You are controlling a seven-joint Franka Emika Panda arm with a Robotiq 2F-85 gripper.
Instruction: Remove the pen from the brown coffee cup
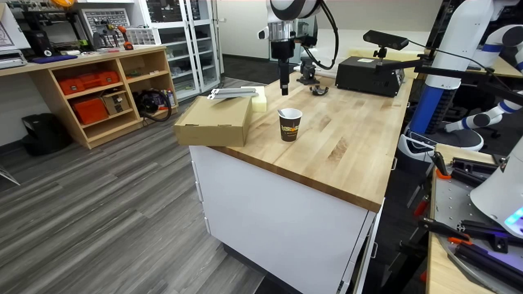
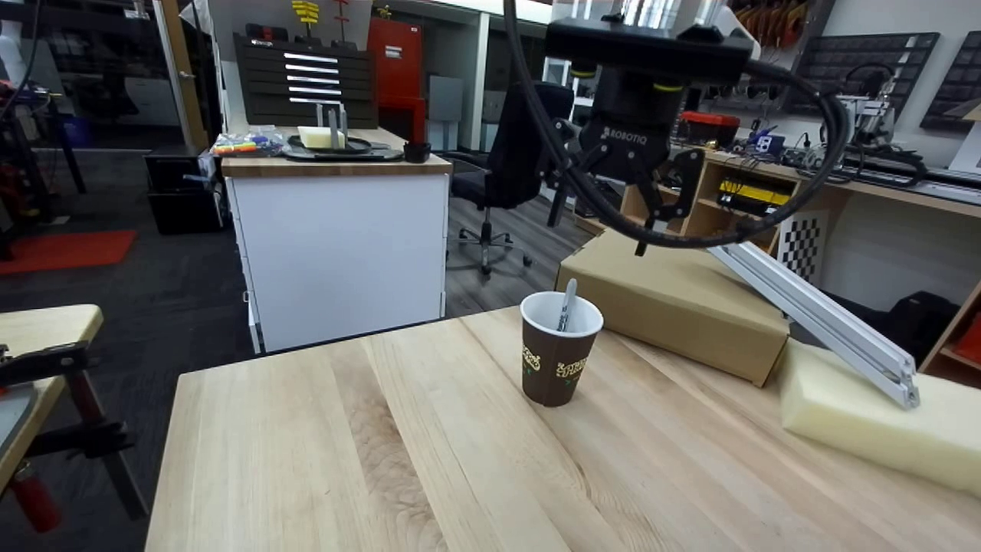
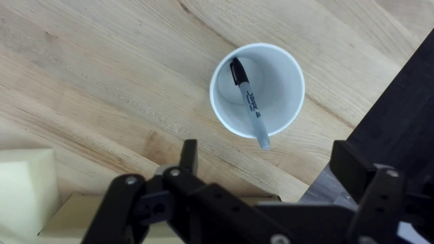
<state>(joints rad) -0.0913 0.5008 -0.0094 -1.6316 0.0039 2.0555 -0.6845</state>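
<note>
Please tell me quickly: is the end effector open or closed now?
End effector: open, holding nothing; the pen leans inside the brown coffee cup.

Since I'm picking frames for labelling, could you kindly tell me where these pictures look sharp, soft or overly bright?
Wrist view: pen fairly sharp, cup softly shaded inside, jaws dark and slightly blurred; in both exterior views, pen lettering unreadable; in an exterior view, blue light glowing brightly at the right edge.

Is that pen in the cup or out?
In: the wrist view shows the pen leaning inside the brown cup, its grey end past the rim.
</note>
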